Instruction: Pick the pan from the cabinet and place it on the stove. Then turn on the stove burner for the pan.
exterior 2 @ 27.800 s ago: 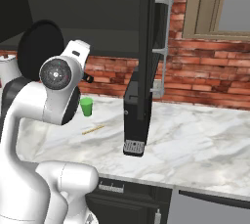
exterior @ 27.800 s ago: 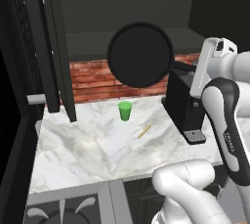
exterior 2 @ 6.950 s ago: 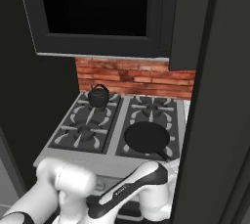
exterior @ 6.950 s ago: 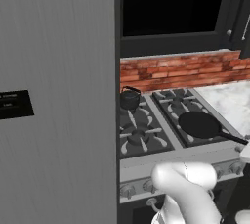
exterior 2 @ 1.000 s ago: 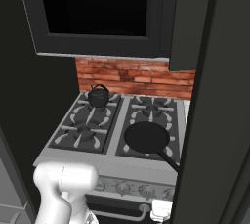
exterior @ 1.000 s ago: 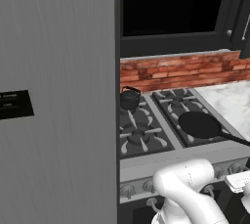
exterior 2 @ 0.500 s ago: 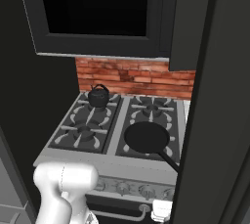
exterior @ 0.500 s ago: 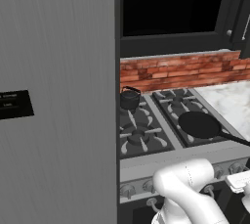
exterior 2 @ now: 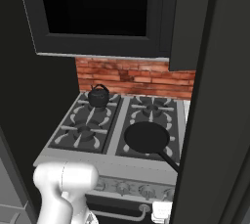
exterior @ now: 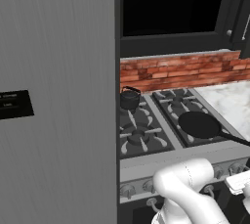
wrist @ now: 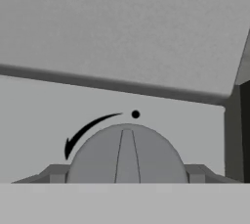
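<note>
On the steel gas stove [exterior 2: 73,157] with black iron grates, the flat round black frying pan [exterior 2: 146,137] already sits on the front right burner, so the first part looks done. Next job: turning the burner on. Right in front of the hand camera is a round grey knob [wrist: 127,155], and the claw's two tips (just peeking out beside it) stand wide on either side. I cannot tell if they touch it. A small black kettle [exterior 2: 98,96] sits at the back.

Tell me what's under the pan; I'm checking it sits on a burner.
The pan rests on the stove's front right black grate. The burner beneath is covered by the pan, so it cannot be seen.
</note>
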